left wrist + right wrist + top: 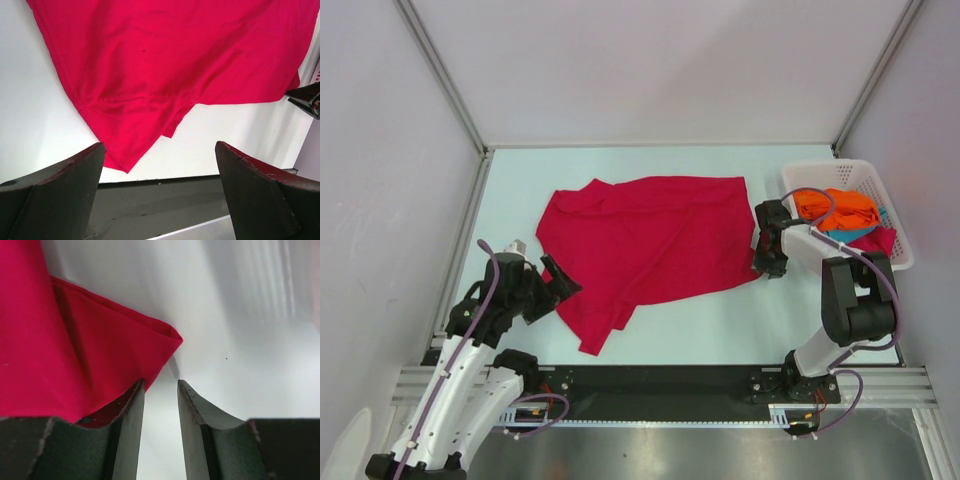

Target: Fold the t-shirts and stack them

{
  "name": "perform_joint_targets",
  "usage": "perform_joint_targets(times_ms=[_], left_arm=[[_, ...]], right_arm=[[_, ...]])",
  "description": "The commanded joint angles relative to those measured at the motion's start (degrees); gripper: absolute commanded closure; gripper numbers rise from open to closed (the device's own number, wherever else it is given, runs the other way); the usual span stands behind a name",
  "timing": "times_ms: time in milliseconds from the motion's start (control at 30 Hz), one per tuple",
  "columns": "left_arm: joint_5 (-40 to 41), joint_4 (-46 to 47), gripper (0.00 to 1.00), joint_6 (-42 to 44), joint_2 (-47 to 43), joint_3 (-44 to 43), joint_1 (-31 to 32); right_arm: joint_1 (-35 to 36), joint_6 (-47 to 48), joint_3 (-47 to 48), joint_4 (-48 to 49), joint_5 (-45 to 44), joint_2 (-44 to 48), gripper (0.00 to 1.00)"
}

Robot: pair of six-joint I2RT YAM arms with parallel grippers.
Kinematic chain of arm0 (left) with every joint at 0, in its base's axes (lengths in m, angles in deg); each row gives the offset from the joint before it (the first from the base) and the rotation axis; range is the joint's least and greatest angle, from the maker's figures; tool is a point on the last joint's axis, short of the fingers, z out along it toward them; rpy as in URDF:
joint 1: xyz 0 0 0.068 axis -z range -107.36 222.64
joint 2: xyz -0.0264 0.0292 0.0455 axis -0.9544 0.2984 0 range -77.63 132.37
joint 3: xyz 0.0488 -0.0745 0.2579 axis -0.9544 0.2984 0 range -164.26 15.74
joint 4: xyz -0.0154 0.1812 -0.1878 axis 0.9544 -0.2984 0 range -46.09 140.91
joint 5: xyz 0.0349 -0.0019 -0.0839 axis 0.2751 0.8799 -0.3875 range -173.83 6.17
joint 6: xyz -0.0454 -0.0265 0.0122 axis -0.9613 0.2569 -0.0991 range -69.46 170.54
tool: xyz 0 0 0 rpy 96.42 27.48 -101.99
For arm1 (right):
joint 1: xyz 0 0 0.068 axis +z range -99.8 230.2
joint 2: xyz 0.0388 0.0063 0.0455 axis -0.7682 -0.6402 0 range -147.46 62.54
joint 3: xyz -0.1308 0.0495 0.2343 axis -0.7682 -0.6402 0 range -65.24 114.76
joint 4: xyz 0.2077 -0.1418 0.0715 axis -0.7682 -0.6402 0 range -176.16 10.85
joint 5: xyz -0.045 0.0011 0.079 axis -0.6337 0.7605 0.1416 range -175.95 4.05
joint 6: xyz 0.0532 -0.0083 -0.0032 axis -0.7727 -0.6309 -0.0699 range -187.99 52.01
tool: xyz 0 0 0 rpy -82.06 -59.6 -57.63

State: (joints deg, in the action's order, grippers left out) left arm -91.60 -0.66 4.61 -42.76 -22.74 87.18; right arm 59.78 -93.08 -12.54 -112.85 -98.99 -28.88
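A crimson t-shirt [650, 240] lies spread but rumpled on the table, with one sleeve pointing toward the near edge. My right gripper [763, 258] sits at the shirt's right edge. In the right wrist view it [161, 382] is open, and the shirt's folded corner [100, 355] lies against the outside of the left finger [131, 410], with only bare table in the gap. My left gripper [552, 288] hovers by the shirt's near-left sleeve. Seen from its wrist it [160, 145] is wide open and empty, just short of the sleeve [130, 135]. An orange t-shirt [840, 207] and a teal t-shirt [865, 232] lie bunched in the basket.
A white slatted basket [840, 166] stands at the table's right edge, close behind the right arm, with a bit of red cloth [882, 240] at its near corner. Metal frame posts and walls surround the table. A black rail [650, 380] runs along the near edge.
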Motion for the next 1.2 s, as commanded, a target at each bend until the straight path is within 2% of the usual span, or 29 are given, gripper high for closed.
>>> perform_joint_targets(times_ms=[0,867,1167], left_arm=[[-0.8,0.6,0.03,1.7,0.1,-1.1,-1.1],[-1.3,2.0,0.03,2.6,2.6,-1.0,-2.1],[-1.1,2.1,0.03,3.0,3.7,-1.5,-2.4]], right_arm=[[0.3,-0.6,1.2,2.2,-0.9,-1.9,0.62],[3.3,-2.0,5.8,0.1,-3.3,-0.6,0.62],[3.0,-2.0,6.1,3.5,-1.9,-8.2,0.62]])
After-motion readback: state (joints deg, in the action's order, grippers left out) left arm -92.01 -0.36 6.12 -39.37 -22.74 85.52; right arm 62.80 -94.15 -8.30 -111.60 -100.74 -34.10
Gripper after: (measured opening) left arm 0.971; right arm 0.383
